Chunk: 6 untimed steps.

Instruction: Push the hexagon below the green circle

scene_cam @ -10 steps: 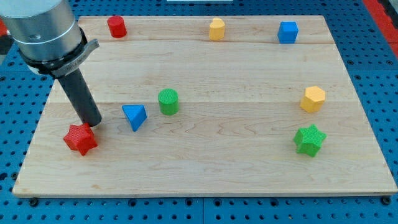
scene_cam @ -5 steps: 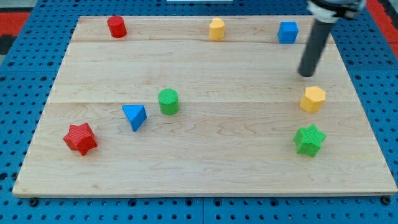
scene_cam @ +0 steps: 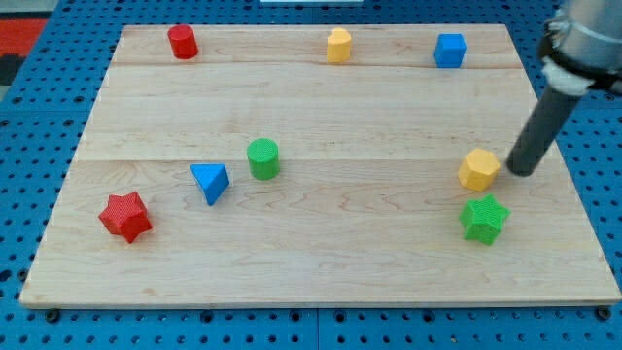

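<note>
The yellow hexagon [scene_cam: 478,169] lies at the board's right side, just above the green star [scene_cam: 484,218]. My tip [scene_cam: 519,171] is on the board just to the right of the hexagon, about touching its right side. The green circle [scene_cam: 262,158] stands left of the board's centre, far to the left of the hexagon.
A blue triangle [scene_cam: 211,182] sits left of the green circle and a red star [scene_cam: 126,216] lies near the lower left. A red cylinder [scene_cam: 182,42], a yellow block [scene_cam: 338,45] and a blue cube [scene_cam: 449,50] line the top edge of the wooden board [scene_cam: 321,282].
My tip went from beside the red star at the left, across to above the hexagon, then down to its right side. The hexagon has shifted slightly left and down.
</note>
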{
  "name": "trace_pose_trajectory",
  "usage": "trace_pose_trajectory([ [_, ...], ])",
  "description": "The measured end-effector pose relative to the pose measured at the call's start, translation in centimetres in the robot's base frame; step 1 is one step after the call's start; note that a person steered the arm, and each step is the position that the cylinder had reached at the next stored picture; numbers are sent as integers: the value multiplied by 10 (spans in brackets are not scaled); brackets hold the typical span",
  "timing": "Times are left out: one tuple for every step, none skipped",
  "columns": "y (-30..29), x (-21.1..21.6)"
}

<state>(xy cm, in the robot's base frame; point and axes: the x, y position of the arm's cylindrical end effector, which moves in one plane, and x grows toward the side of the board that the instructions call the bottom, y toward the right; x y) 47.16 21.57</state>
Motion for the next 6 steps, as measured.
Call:
trace_pose_trajectory([
  [-89, -8],
  [-162, 4],
  [-146, -25],
  [-176, -39],
  [-192, -3],
  [-206, 34],
])
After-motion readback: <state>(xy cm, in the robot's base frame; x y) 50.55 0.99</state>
